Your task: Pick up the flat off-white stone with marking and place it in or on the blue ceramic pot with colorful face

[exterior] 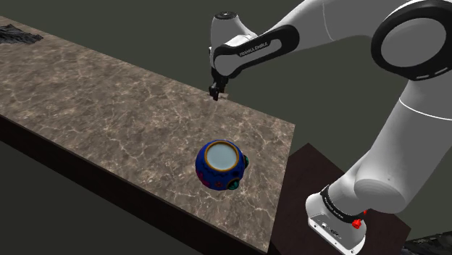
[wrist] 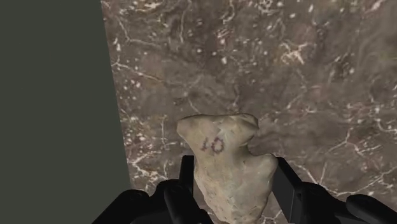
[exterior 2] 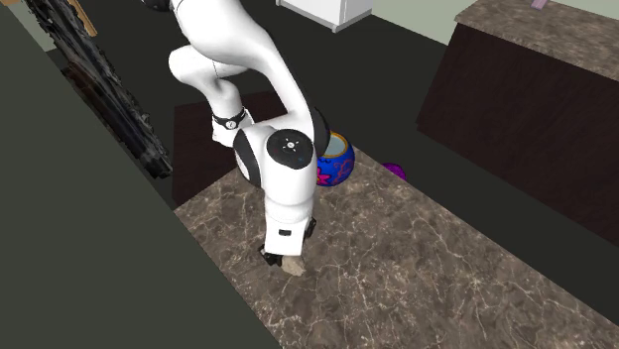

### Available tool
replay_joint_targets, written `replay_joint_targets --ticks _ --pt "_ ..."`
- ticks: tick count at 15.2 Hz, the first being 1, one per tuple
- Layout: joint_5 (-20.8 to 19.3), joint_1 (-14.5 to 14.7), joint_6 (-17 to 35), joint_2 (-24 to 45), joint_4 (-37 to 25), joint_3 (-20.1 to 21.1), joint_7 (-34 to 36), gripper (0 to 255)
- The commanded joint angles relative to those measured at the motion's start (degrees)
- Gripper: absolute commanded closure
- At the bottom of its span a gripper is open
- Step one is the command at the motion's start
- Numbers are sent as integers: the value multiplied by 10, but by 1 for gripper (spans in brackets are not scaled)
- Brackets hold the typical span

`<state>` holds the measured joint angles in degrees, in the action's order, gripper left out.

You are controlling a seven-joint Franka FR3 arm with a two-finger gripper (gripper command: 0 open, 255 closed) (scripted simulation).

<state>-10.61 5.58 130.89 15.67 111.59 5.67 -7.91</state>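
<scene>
Near the marble counter's (exterior: 109, 101) edge, my gripper (wrist: 233, 167) looks closed partway on the marked off-white stone's (wrist: 219, 143) flanks, gripping low for carrying to the blue painted pot (exterior: 221, 165).

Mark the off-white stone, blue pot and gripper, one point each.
off-white stone (wrist: 229, 175), wrist view, flat face below the marking
blue pot (exterior: 208, 174), shoulder view, painted side wall
gripper (exterior: 216, 93), shoulder view, midway between fingertips
</scene>
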Motion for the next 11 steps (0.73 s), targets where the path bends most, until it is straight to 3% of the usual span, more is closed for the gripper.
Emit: replay_joint_targets --ticks 1,11 --pt "3 0 -14 -9 -5 1 -2 255" --pt "14 -1 -81 -41 -40 4 -15 255"
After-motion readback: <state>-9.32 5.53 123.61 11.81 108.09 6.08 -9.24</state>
